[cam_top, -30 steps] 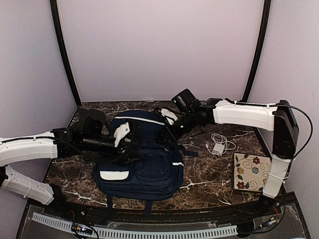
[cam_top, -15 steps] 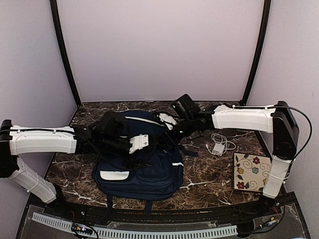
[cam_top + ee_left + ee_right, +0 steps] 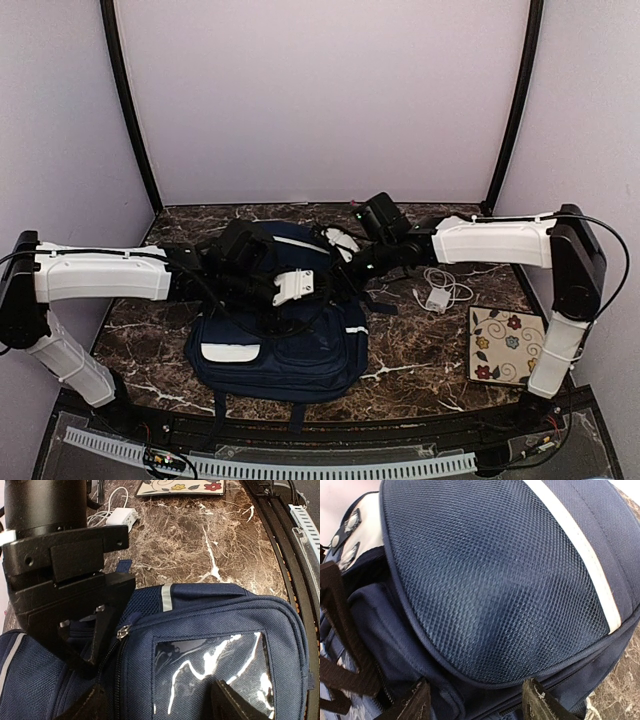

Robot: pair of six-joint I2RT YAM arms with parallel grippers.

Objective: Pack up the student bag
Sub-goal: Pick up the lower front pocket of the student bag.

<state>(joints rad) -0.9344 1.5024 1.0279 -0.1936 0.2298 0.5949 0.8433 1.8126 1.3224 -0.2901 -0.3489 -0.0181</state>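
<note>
Left gripper has swung across the bag, jaws wide (right gripper too, seemingly empty); next, pinch the zip pull squarely.

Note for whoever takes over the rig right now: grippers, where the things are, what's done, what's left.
Left gripper: open, empty, fingers apart over the front of the bag, by its clear-window pocket.
Right gripper: open, empty, at the bag's mesh end.
Bag: flat on the table, between the arms; the front zip in the left wrist view looks shut.
Charger and floral pad: on the table to the right of the bag, apart from it.
Done: nothing visibly packed.
Left: probably open the bag, put the charger and pad in, and close it.
</note>
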